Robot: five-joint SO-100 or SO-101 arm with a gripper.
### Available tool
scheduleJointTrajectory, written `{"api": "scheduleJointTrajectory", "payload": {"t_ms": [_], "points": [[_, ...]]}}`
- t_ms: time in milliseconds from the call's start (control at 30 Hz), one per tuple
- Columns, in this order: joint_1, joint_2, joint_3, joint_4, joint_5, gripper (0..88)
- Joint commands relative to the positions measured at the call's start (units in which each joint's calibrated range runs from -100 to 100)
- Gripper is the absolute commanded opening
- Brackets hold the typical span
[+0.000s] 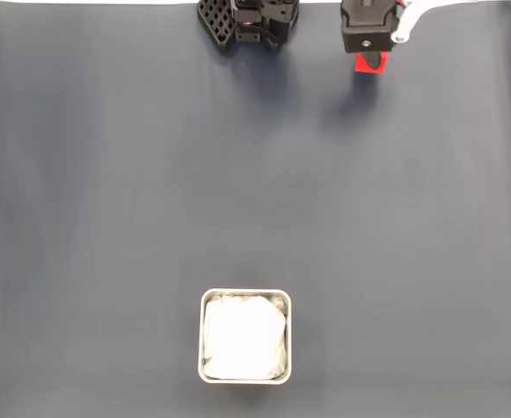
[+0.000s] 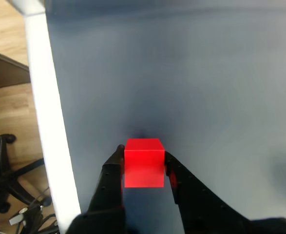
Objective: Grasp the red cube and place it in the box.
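We see the red cube [image 2: 143, 162] pinched between black fingers [image 2: 112, 175]; the lined box [image 1: 245, 296] sits well apart.

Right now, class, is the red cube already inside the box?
No: in the fixed view the red cube sits at the gripper, far from the box.

Office or desk-lab setting. Work surface: a flat dark grey-blue mat [image 1: 255, 192] on a white-edged table [image 2: 45, 122]. Past the table edge in the wrist view, light wood-plank flooring [image 2: 6, 29] and the black wheeled base of a swivel chair [image 2: 6, 165]. Loose cables [image 2: 28, 214] lie near it.
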Motion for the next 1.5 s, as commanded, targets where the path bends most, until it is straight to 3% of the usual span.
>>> {"api": "scheduleJointTrajectory", "payload": {"t_ms": [0,1467], "points": [[1.94,2.24,-6.2,-0.84,-0.68,0.4],[29.78,30.93,-50.72,-0.76,-1.32,0.2]]}}
